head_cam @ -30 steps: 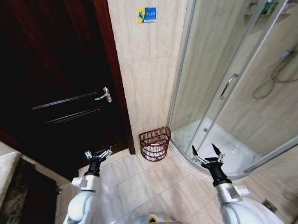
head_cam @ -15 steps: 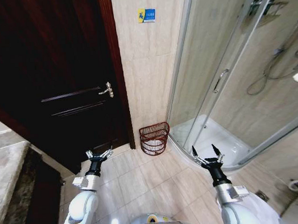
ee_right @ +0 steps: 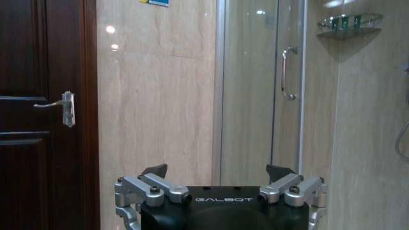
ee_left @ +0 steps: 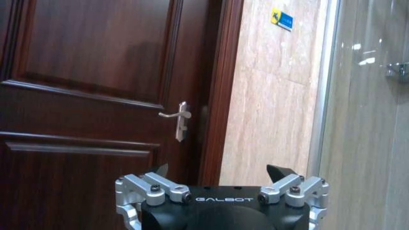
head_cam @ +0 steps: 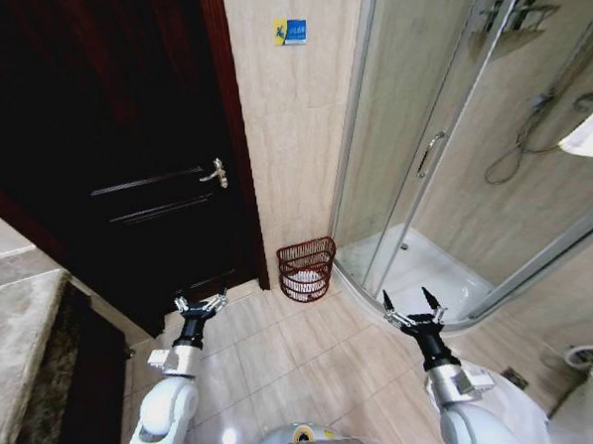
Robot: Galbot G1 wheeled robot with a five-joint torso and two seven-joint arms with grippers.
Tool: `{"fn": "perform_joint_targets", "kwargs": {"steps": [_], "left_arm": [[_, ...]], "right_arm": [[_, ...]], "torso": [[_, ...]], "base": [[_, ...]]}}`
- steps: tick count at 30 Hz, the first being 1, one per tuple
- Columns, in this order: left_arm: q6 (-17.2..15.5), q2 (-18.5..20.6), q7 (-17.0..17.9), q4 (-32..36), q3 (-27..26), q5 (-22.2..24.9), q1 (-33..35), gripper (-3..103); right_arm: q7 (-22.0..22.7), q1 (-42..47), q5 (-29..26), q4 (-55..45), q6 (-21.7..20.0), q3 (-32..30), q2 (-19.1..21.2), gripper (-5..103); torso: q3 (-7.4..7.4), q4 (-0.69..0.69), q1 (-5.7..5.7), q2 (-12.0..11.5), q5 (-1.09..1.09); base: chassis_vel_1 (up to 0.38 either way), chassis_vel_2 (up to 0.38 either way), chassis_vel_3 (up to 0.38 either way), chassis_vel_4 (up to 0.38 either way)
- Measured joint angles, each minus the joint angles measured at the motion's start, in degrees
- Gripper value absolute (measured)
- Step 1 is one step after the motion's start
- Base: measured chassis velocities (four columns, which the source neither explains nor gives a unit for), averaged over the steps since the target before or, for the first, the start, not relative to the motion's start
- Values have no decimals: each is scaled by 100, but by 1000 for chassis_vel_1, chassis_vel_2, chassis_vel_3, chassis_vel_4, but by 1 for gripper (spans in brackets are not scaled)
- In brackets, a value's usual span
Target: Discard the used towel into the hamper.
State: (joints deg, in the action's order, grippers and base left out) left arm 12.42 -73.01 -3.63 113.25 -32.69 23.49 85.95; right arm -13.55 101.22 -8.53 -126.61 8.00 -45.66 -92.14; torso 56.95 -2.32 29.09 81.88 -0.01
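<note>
Barely begun, I judge: both the left tool and right tool spread apart, empty (no towel held); the hamper stands at twelve o'clock by the wall.

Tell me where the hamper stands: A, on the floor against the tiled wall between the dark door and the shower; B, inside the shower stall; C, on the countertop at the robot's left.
A: the hamper sits on the floor at the foot of the tiled wall, between the door and the shower enclosure.

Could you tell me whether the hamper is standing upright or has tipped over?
Upright: the hamper stands on the floor tiles against the wall, open rim up, with something white inside.
</note>
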Motion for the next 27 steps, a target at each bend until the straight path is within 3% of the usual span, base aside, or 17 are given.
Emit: {"fn": "perform_joint_targets", "kwargs": {"steps": [10, 27], "left_arm": [[-9, -3, 0, -20, 12, 0, -57, 100], [-15, -19, -10, -45, 46, -3, -74, 100]], "right_arm": [[-2, -41, 32, 23, -32, 4, -1, 100], [4, -36, 10, 42, -17, -35, 1, 100]], "torso": [[0, -1, -2, 0, 2], [-1, -1, -3, 0, 3]], "base": [[-86, -81, 93, 89], [-217, -228, 226, 220]]}}
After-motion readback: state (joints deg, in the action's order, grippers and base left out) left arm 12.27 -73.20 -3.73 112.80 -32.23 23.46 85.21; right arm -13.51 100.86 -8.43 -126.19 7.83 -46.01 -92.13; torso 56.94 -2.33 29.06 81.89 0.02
